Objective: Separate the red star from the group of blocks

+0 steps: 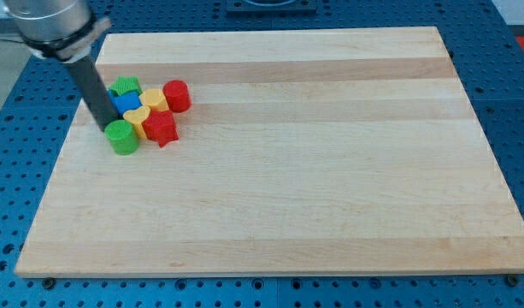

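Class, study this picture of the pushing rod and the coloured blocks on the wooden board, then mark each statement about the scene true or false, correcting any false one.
1. The red star touches the group of blocks. True.
2. My tip is at the group's right side in the view. False: it is at the group's left, right beside the green cylinder.
3. The red cylinder is at the group's upper right. True.
4. The blocks sit in the middle of the board. False: they cluster near its upper left corner in the view.
5. A blue block lies among the group. True.
6. The yellow heart stands apart from the others. False: it is packed inside the group, next to the red star.
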`<state>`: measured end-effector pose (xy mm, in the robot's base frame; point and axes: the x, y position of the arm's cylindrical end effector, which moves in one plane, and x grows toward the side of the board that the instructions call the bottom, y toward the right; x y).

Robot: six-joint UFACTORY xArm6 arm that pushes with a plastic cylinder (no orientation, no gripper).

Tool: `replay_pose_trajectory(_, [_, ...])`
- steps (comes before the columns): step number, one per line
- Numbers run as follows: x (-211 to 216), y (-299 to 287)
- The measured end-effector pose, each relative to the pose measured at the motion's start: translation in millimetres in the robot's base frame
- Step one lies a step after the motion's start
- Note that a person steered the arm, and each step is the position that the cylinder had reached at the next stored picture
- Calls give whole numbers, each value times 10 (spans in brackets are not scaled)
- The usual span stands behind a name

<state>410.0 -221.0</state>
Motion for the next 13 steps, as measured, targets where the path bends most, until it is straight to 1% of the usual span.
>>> replay_pose_trajectory(1, [2, 416])
replay_pose_trajectory(2, [162, 623])
replay_pose_trajectory(3, [417, 608])
replay_pose_trajectory(4, [399, 773])
replay_pose_trajectory(5, [193, 898])
replay_pose_trajectory(6, [114, 1166])
replay_pose_trajectory(7, [179, 1569])
replay_pose_trajectory(8, [416, 1914])
replay_pose_trajectory(10, [929, 1946])
replay_pose_trajectory(11, [939, 2189])
replay_pose_trajectory(13, [737, 2817])
